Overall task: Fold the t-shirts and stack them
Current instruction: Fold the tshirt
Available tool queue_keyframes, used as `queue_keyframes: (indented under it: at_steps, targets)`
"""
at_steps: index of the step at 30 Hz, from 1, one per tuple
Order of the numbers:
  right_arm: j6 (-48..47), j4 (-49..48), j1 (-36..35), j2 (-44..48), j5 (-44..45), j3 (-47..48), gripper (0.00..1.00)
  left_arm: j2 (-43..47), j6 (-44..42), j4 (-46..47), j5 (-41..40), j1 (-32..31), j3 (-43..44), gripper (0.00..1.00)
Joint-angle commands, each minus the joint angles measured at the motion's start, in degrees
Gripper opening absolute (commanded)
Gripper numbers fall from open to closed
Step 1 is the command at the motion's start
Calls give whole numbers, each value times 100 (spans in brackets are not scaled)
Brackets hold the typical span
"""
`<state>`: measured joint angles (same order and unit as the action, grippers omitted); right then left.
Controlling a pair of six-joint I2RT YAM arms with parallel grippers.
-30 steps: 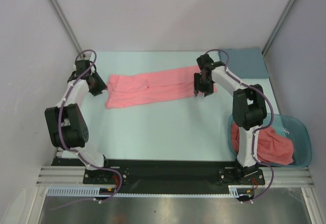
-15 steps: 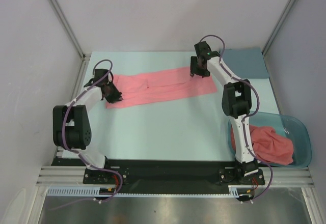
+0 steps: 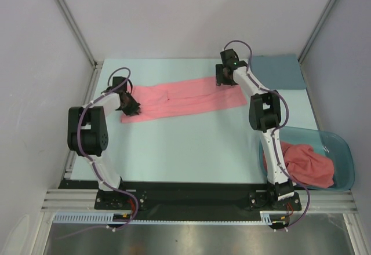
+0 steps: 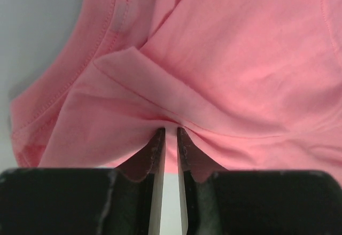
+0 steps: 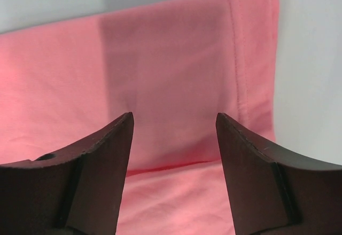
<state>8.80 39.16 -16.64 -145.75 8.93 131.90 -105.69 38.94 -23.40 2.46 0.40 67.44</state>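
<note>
One salmon-pink t-shirt (image 3: pixel 185 97), folded into a long band, lies across the far half of the table. My left gripper (image 3: pixel 133 109) is at its left end. In the left wrist view the gripper (image 4: pixel 170 130) is shut on a pinched fold of the t-shirt (image 4: pixel 240 59), with creases running out from the tips. My right gripper (image 3: pixel 225 80) hovers over the band's far right part. In the right wrist view it (image 5: pixel 175 116) stands open above flat fabric (image 5: pixel 171 75), holding nothing. Another t-shirt (image 3: pixel 304 162) lies crumpled in the tub.
A teal translucent tub (image 3: pixel 346 150) stands at the near right, beside the right arm's base. At the far right corner a grey-blue cloth (image 3: pixel 278 72) lies flat. Metal frame posts and pale walls close in the table on three sides.
The left gripper moved right onto the shirt's left end and closed on a fold. The right gripper moved to the shirt's far edge and opened wider; the right end now lies flat.
</note>
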Motion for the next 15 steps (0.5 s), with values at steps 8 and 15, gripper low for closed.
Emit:
queue_keyframes:
  at_steps: [8, 15]
  targets:
    - [51, 408, 56, 82, 426, -725, 67, -646, -140, -666, -387, 39, 885, 20]
    - [403, 769, -102, 793, 312, -1973, 65, -1015, -755, -1202, -387, 74, 1447, 22]
